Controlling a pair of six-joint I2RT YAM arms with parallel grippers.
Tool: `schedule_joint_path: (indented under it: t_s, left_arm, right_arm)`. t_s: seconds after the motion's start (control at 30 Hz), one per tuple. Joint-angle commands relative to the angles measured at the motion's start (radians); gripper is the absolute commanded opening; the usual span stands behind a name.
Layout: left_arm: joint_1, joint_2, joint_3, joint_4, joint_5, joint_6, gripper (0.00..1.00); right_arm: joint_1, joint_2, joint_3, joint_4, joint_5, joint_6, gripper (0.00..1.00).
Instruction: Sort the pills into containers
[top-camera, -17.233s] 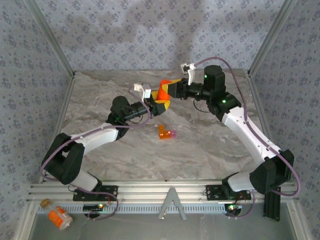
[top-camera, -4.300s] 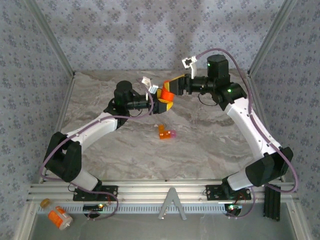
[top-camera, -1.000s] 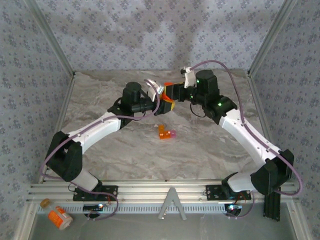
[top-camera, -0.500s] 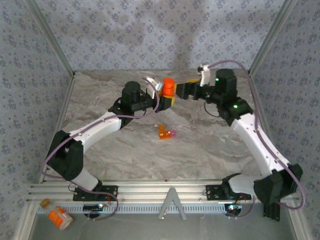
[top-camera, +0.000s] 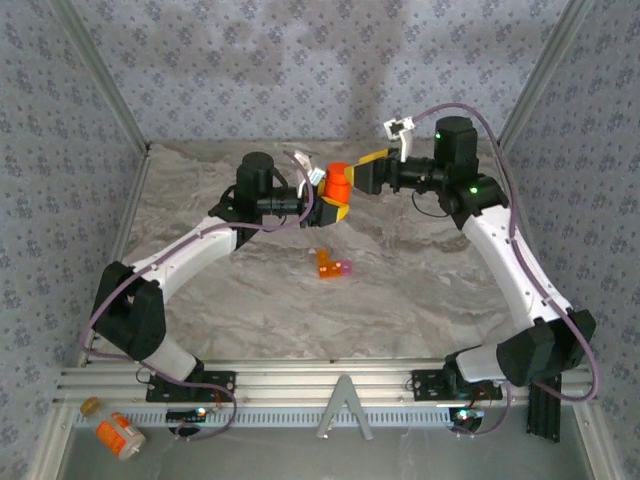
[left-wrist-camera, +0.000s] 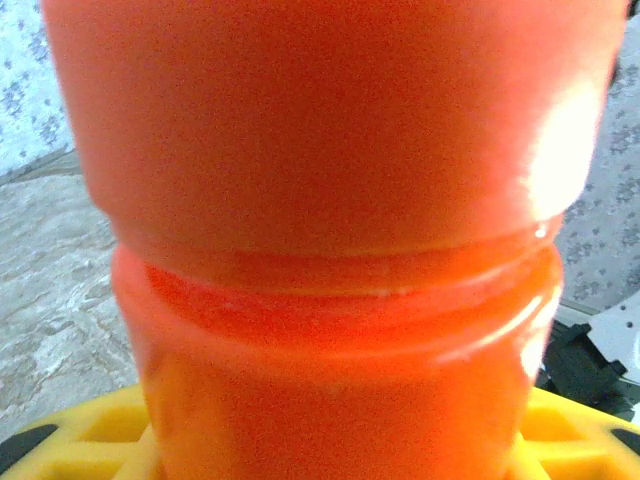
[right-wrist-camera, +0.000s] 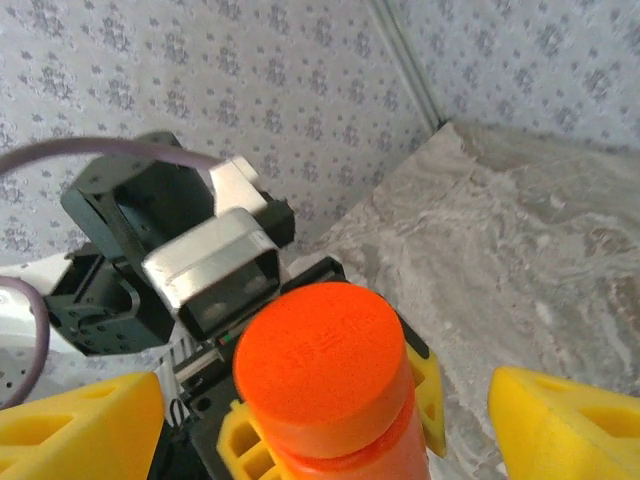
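Marbled table (top-camera: 420, 290), patterned walls behind. Left gripper (top-camera: 334, 206) clamped low on pill bottle (top-camera: 337, 184); bottle stood upright, cap (right-wrist-camera: 320, 355) on. Right gripper (top-camera: 363, 172) was spread wide, fingers (right-wrist-camera: 85, 425) flanking cap, clear of it. Orange box (top-camera: 334, 266) lay on table base-side of both grippers, apart.

We find the overhead view bright and evenly lit from above, with a soft grey shadow smudged across the back wall (top-camera: 330, 60) and only faint shading on the desk (top-camera: 400, 290) under the arms. At the left wrist, the bottle (left-wrist-camera: 330, 250) sits too close and blurs entirely, with a white glare patch on its right edge. At the right wrist, the cap (right-wrist-camera: 320, 350) is reasonably sharp, while the right claw (right-wrist-camera: 325, 425) has fingers (right-wrist-camera: 570, 420) that look soft at the lower corners.
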Motion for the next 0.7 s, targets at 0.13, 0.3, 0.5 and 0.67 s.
schedule_joint_path:
  t_s: [0.13,0.3,0.5,0.67]
  left_arm:
    - [-0.003,-0.014,0.041,-0.016,0.082,0.024,0.0]
    - [-0.004,-0.01,0.042,-0.017,0.081,0.026,0.0]
    - [-0.005,-0.008,0.047,-0.022,0.079,0.027,0.0]
    - [-0.007,-0.013,0.046,-0.015,0.018,0.024,0.0]
  right_arm:
    - [0.047,0.039,0.072,-0.048,-0.018,-0.036,0.8]
    - [0.066,0.06,0.089,-0.066,-0.012,-0.045,0.72]
    - [0.071,0.063,0.083,-0.084,0.001,-0.055,0.48]
    - [0.08,0.041,0.033,-0.052,0.069,-0.028,0.43]
